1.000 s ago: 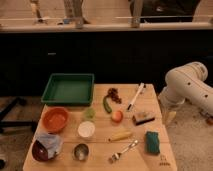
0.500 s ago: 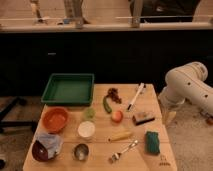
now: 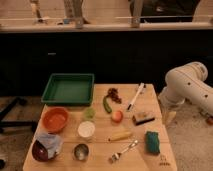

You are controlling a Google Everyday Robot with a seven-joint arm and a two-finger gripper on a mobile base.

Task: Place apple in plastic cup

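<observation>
— Gripper [image 3: 169, 116] first: where does it sit?
— Low at the end of the white arm [image 3: 187, 85], just off the right edge of the table [image 3: 100, 162]. It shows only as a pale shape against the floor. How far open it is cannot be told, and nothing can be seen in it.
— And the arm?
— Its far end runs out of view on the right.
— Nearest things on the table?
— A dark block [image 3: 144, 118] near that edge, a green sponge [image 3: 152, 141] below it, and a white stick [image 3: 135, 96] lying aslant above. What the block and stick are is hard to say.
— The apple?
— The apple [image 3: 117, 115] lies on the table near the middle, well apart from the gripper. The cup [image 3: 89, 113] stands upright to its left, apart from it, faint against the wood, just above a white cup [image 3: 86, 129].
— Farther left?
— An orange bowl [image 3: 55, 119], a green tray [image 3: 68, 88], and at the near corner a dark bowl [image 3: 36, 152] partly covered by a bluish cloth [image 3: 49, 142].
</observation>
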